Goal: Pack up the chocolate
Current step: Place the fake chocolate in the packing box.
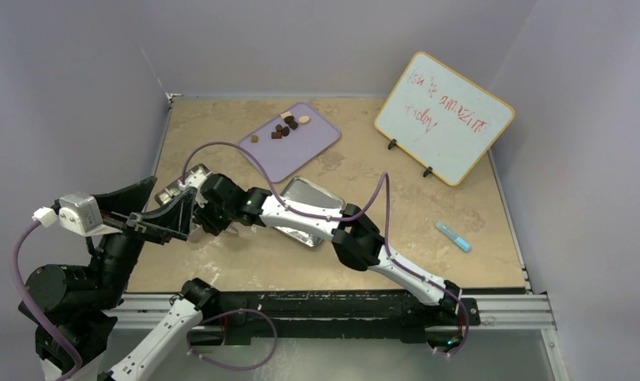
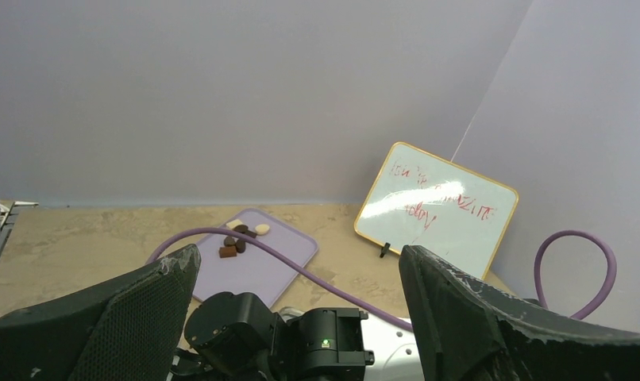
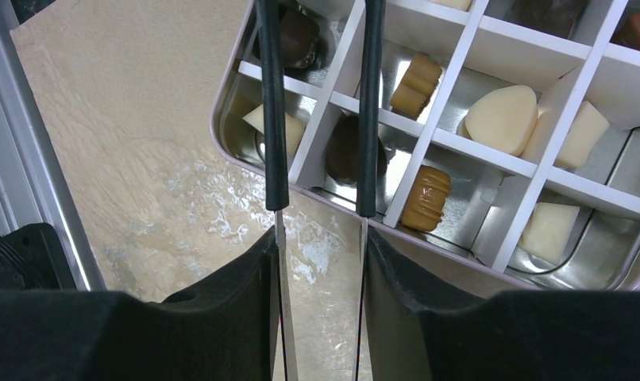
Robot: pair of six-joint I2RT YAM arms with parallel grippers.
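Fingers of the right pincer [image 3: 321, 246] are pressed on the two thin arms of tweezers [image 3: 271, 119], which are grasped in this way; the arms are seen parted, but their tips run out of the wrist view, so it cannot be told whether anything is held between them; a dark piece [image 3: 298, 38] is seen between the two arms, low in an edge cell of the tin [image 3: 221, 135], which is split by white dividers [image 3: 444, 103]; chocolate pieces [image 3: 503, 119], cream, caramel and dark, are lodged in the neighbouring cells, while some cells seem bare; the step in hand is judged to be the setting of one piece into its cell; to do it well, the arms should be let apart fully and only then lifted straight up, so that the piece is not dragged along, and the dividers should not be pushed by the black sleeves; near the tin, the left pincer [image 2: 297, 258] is held wide open with nothing in it, and it should be kept clear; farther back, loose pieces [image 1: 281, 127] are lying on the lilac tray [image 1: 301, 147]; a shiny silver square [image 1: 305, 190] is partly hidden by the right arm.
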